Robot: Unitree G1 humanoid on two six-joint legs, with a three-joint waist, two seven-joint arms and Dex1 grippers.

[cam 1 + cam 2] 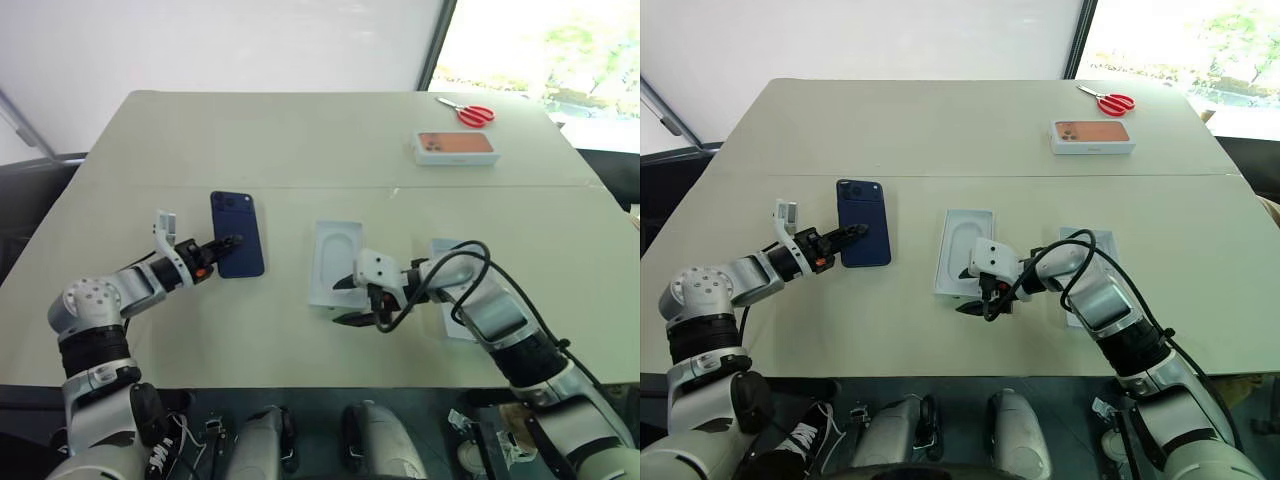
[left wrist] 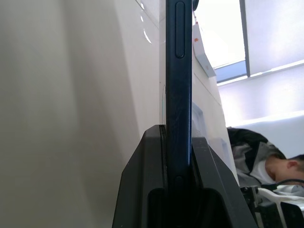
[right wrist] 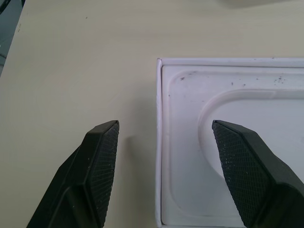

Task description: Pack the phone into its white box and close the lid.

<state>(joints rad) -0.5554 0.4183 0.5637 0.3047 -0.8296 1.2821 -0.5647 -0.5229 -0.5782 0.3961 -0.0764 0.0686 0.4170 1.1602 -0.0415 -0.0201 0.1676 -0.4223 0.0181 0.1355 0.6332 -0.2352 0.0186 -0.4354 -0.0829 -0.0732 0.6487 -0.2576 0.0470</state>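
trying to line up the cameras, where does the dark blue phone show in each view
Left eye view: the phone lies left of centre, its left edge between the left gripper's fingers.
Right eye view: the phone, left of centre again.
Left wrist view: seen edge-on, rising up the middle from between the fingers.
Right wrist view: not in it.
Shared landmark: the white insert, to the phone's right.

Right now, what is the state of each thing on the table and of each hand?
phone: gripped by its edge, back side up
left hand: shut on the phone
right hand: open, holding nothing, over the insert's corner
white insert: flat, recess empty
box with orange picture: closed
scissors: lying shut
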